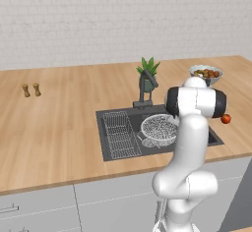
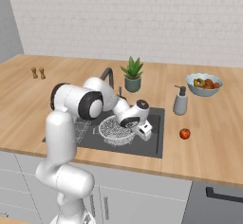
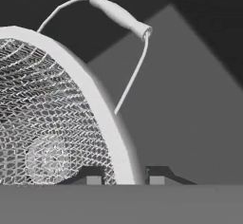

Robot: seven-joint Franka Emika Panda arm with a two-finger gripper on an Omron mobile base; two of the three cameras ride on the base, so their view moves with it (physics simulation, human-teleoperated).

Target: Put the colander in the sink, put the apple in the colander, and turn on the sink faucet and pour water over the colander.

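text: none legible | labels: none | brands: none | numbers: none | signs: none | surfaces checked: all plain, no lettering to read

One colander (image 1: 159, 128), one sink (image 1: 114, 154), one wire rack (image 1: 119, 134), one faucet (image 1: 146, 87). One loose apple (image 2: 184, 133) on the right counter. One potted plant (image 2: 132, 74), one soap dispenser (image 2: 180, 101), one fruit bowl (image 2: 204, 84) far right, fruits inside too small to count. Two small shakers (image 1: 30, 90) far left.
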